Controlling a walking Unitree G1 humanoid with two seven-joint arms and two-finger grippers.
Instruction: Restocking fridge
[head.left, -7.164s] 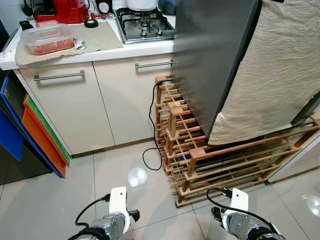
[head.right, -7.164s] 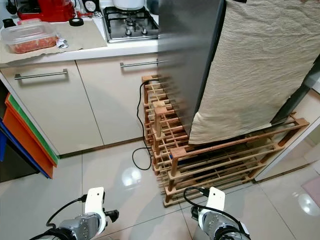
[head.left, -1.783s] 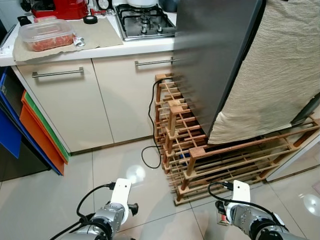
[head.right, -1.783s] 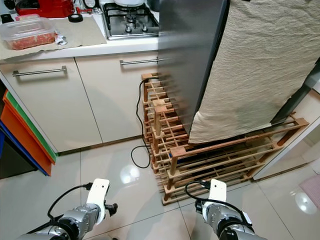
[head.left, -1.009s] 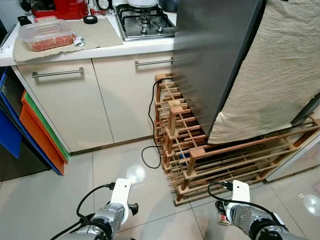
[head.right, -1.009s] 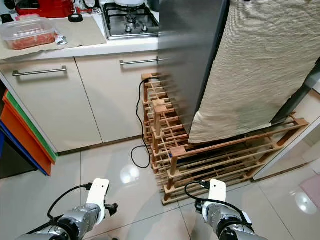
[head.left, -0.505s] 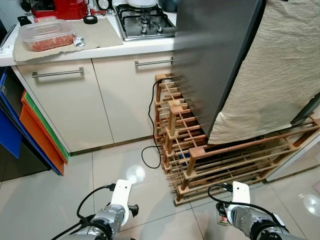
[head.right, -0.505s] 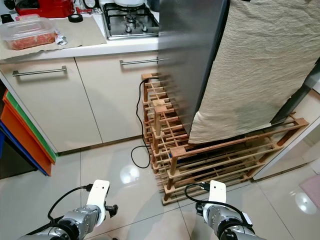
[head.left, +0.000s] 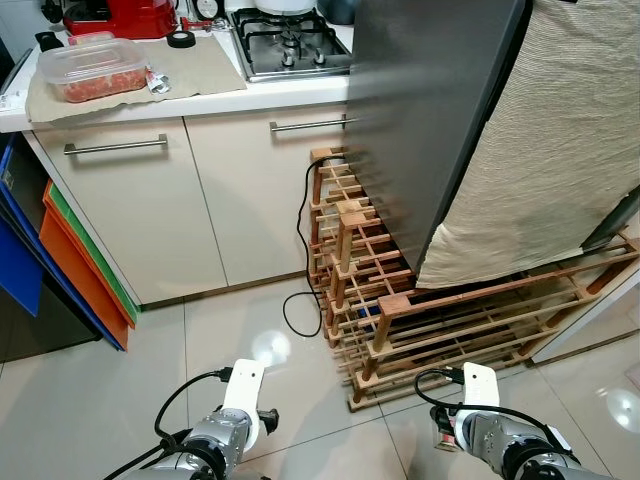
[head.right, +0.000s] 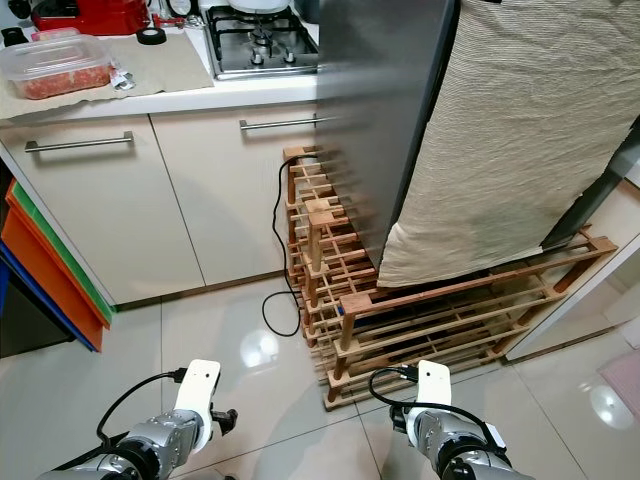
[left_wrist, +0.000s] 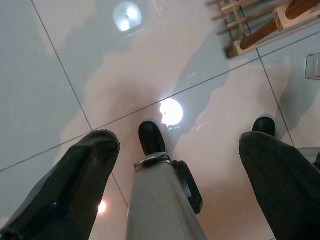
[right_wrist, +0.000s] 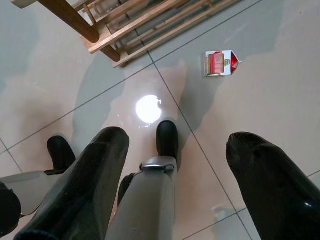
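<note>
Almost nothing is moving since the earlier frame; both arms are still hanging low. A small carton (right_wrist: 220, 63) is lying on the floor (head.left: 120, 400) near the wooden rack (head.left: 420, 320), below the fridge (head.left: 430, 110). The right gripper (right_wrist: 175, 165) and left gripper (left_wrist: 175, 165) are standing open and empty. The robot seems to be only approaching; next it must bend to the carton.

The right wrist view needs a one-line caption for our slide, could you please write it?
Open right gripper hangs above the tiled floor, a small red carton lying near the wooden rack.

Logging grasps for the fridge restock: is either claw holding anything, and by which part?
Nothing is held: left claw and right claw both hang open over the floor.
</note>
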